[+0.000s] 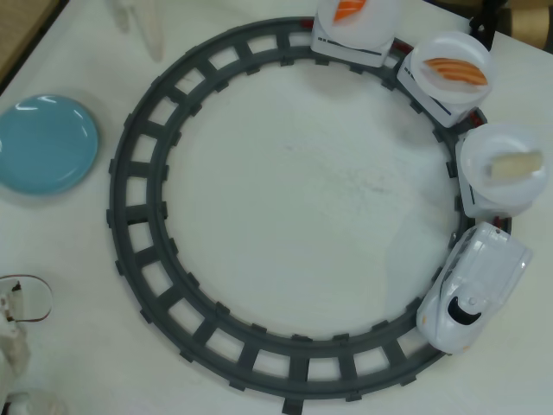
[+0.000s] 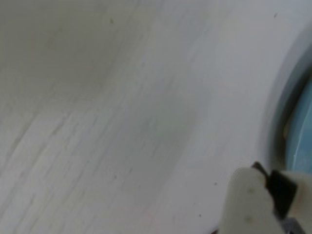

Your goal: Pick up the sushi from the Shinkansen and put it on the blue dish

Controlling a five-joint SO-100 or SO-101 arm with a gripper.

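The sushi [image 1: 515,164] is carried on a white plate [image 1: 502,138] just behind the train [image 1: 473,288], on the track [image 1: 138,226] at the overhead view's right. The blue dish [image 1: 45,143] is set well apart, at the bench's [image 1: 294,190] left. Whether the tool [image 2: 261,207] is clenched cannot be told

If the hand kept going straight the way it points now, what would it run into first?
Probably bare table. In the wrist view the hand faces blurred white tabletop, with the blue dish only at the right edge. Depth is unclear, so that's a guess.
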